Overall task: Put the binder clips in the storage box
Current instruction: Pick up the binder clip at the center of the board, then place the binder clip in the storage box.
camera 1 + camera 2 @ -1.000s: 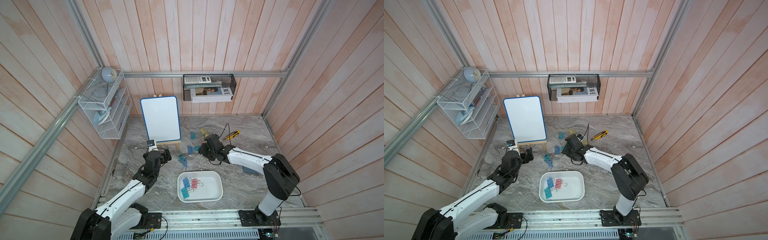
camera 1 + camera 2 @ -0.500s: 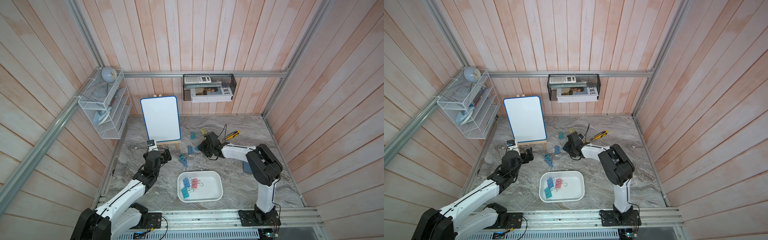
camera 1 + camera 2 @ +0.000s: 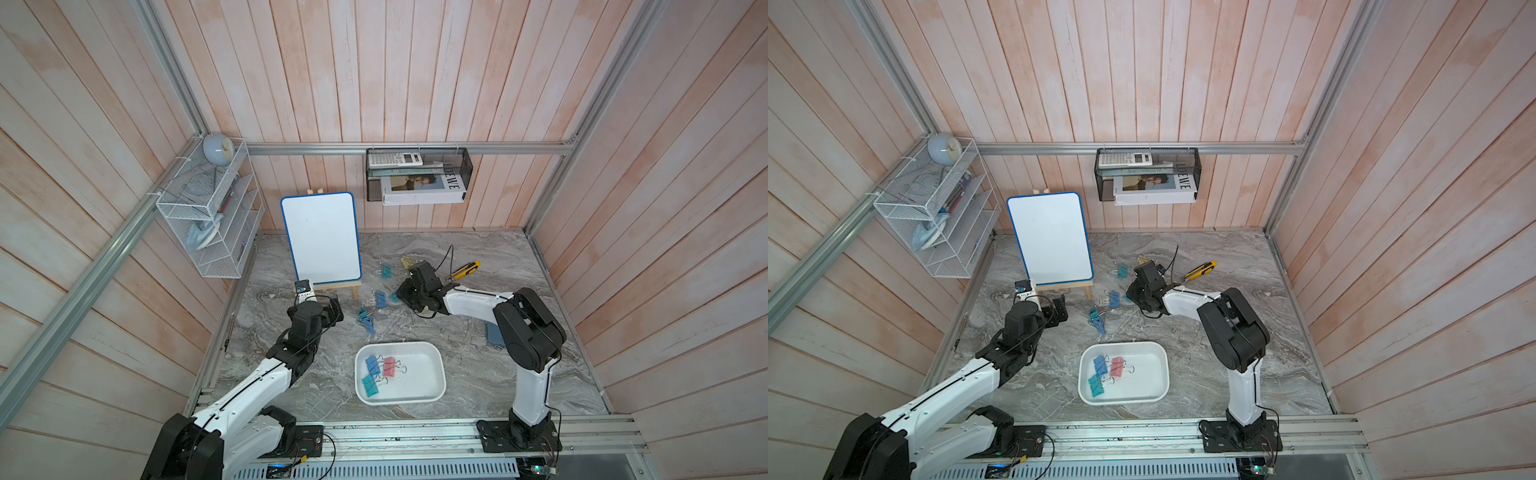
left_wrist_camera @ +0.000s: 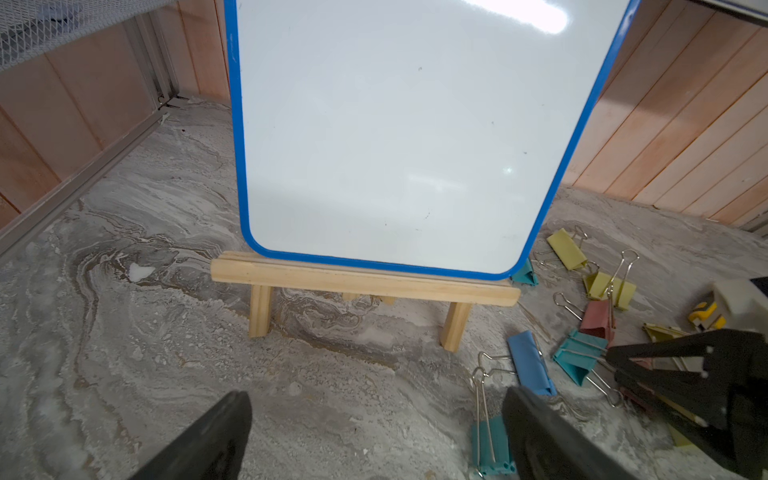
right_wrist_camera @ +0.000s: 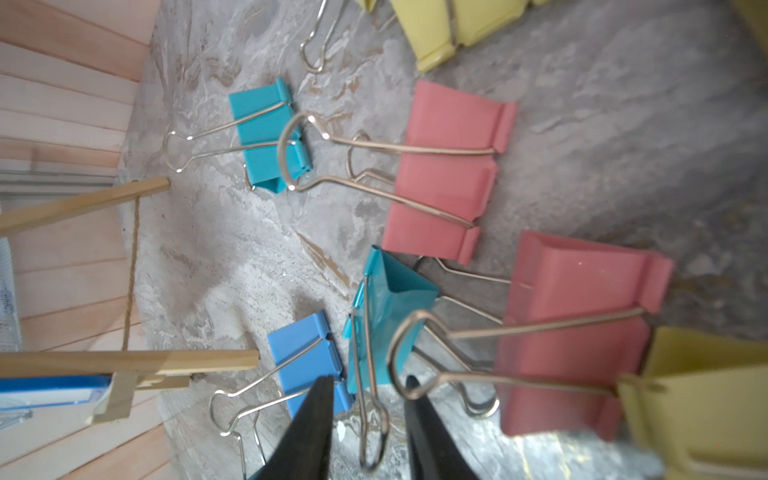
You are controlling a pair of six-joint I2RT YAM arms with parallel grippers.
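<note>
The white storage box (image 3: 440,374) (image 3: 1165,374) sits near the table's front with a blue, a pink (image 3: 389,365) and a teal binder clip inside. Several more binder clips lie loose near the easel, among them a blue one (image 3: 380,299) and a teal pair (image 3: 365,320). My right gripper (image 5: 368,380) (image 3: 401,293) is low over a cluster of pink, yellow and teal clips. Its jaws stand narrowly apart on either side of a teal clip's (image 5: 390,299) wire handle, with a small gap on each side. My left gripper (image 4: 376,397) (image 3: 334,309) hangs wide open and holds nothing, in front of the easel.
A blue-framed whiteboard (image 3: 320,237) on a wooden easel (image 4: 365,282) stands just behind the left gripper. A yellow-and-black utility knife (image 3: 465,270) lies behind the right gripper. A white wire rack (image 3: 212,216) and a black mesh basket (image 3: 417,174) hang on the walls.
The right gripper's jaws have narrowed around the teal clip's handle, and the right arm's elbow has swung in toward the base. The left arm has not moved.
</note>
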